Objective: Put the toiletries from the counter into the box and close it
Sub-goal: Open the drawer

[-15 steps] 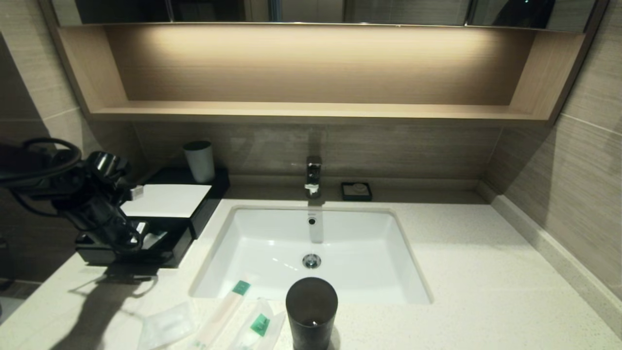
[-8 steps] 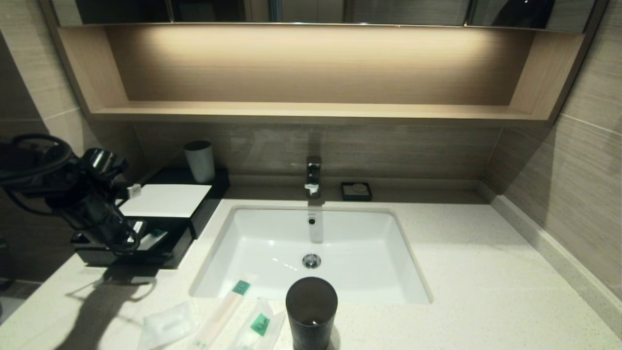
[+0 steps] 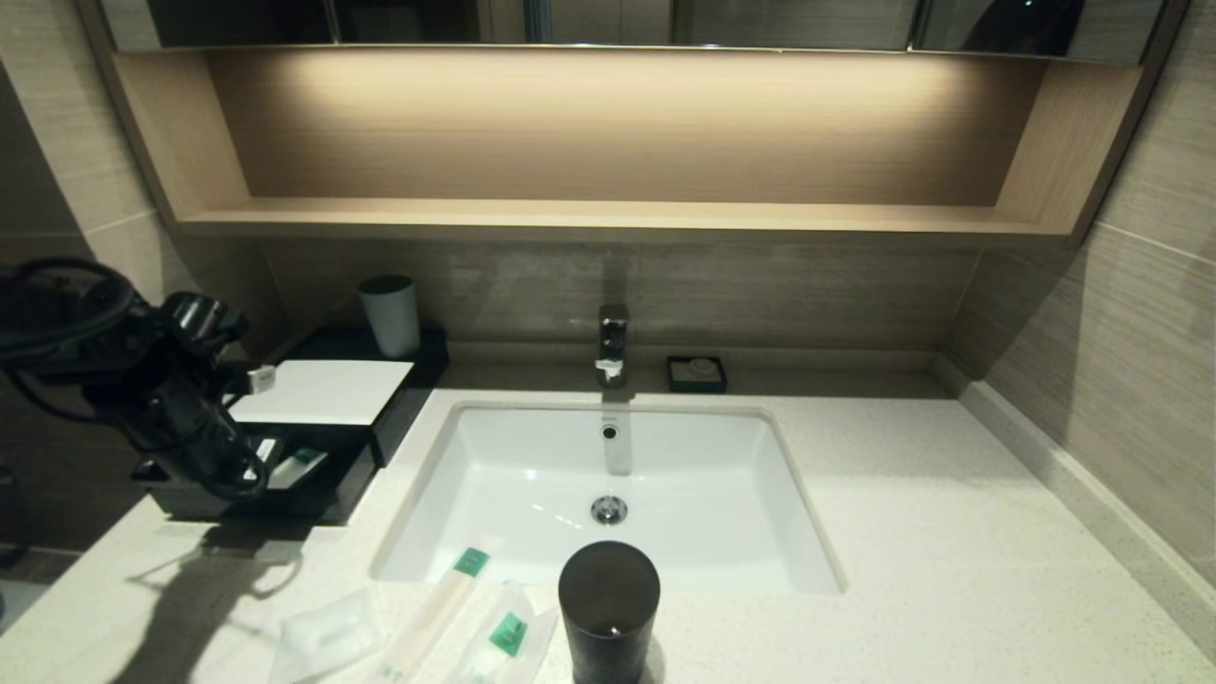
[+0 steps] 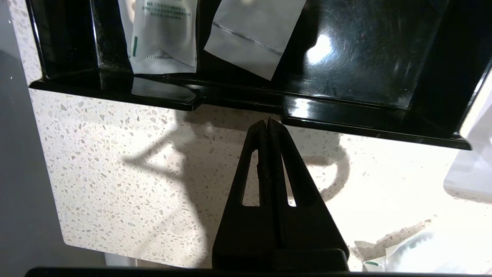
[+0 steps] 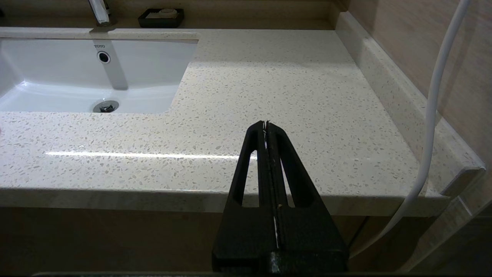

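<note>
The black box (image 3: 323, 391) with a white top panel stands at the counter's (image 3: 950, 532) back left, its front tray (image 3: 328, 489) pulled out. Two white packets (image 4: 163, 34) (image 4: 253, 34) lie in the tray. My left gripper (image 3: 245, 483) hangs just in front of the tray's middle, shut and empty; in the left wrist view its tips (image 4: 268, 121) sit just outside the tray's front rim (image 4: 246, 100). Three toiletries lie near the counter's front edge: a squarish packet (image 3: 328, 636), a long thin one (image 3: 432, 613) and a green-labelled one (image 3: 508, 632). My right gripper (image 5: 266, 124) is shut and empty over the counter's right front edge.
A dark cylindrical cup (image 3: 608, 608) stands right of the packets, at the white basin's (image 3: 532, 465) front rim. A pale cup (image 3: 389, 313) stands on the back part of the box. The faucet (image 3: 613, 342) and a tiny black dish (image 3: 696, 373) are at the back. A white cable (image 5: 434, 115) hangs by the right wall.
My left arm has drifted slightly left and back from the tray, uncovering more of the green-labelled packet inside it. The loose packets and the cup have not moved.
</note>
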`<state>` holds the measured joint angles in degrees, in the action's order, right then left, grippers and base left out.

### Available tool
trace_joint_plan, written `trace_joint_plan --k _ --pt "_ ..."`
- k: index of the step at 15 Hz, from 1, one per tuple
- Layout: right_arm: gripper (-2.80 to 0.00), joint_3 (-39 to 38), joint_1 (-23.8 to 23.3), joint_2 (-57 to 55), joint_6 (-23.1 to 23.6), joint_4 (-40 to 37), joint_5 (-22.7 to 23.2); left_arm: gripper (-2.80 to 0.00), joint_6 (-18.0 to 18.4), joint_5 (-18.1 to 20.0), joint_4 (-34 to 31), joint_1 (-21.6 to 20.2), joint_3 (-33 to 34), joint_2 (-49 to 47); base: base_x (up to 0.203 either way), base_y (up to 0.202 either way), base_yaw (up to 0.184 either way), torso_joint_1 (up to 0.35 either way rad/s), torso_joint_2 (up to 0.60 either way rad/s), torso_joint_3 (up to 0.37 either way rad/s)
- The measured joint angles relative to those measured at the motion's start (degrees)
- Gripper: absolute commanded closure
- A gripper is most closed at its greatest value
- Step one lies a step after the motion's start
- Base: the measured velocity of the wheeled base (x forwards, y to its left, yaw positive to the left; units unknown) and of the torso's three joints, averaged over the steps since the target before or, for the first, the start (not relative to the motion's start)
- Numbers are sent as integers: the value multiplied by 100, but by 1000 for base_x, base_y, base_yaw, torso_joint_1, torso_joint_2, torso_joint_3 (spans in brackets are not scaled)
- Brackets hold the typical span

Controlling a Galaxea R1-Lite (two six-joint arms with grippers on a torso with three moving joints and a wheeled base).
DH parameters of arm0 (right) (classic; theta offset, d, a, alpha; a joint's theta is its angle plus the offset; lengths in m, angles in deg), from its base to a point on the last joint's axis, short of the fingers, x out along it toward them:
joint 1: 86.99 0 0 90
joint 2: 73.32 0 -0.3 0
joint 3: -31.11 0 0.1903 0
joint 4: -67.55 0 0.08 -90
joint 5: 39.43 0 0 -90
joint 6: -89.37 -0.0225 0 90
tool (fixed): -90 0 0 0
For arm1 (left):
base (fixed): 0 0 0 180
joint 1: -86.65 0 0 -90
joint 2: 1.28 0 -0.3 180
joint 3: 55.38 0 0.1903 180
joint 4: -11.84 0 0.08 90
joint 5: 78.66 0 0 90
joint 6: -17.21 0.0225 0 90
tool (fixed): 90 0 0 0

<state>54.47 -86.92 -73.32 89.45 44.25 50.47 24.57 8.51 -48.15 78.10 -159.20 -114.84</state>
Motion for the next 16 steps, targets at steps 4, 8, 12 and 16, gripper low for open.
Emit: trace_joint_plan --k 4,8,12,16 --pt "0 0 0 0 0 0 -1 0 -83 9 63 -24 -77 148 0 0 0 0 0 0" --pt "0 0 0 0 0 0 0 0 -337 16 84 -51 -422 147 0 0 0 0 0 0" --pt "0 0 0 0 -2 0 -1 0 -403 14 84 -51 -609 -83 0 0 0 0 0 0" --pt "0 0 0 0 0 0 1 0 -406 8 93 -49 -695 -334 0 0 0 0 0 0"
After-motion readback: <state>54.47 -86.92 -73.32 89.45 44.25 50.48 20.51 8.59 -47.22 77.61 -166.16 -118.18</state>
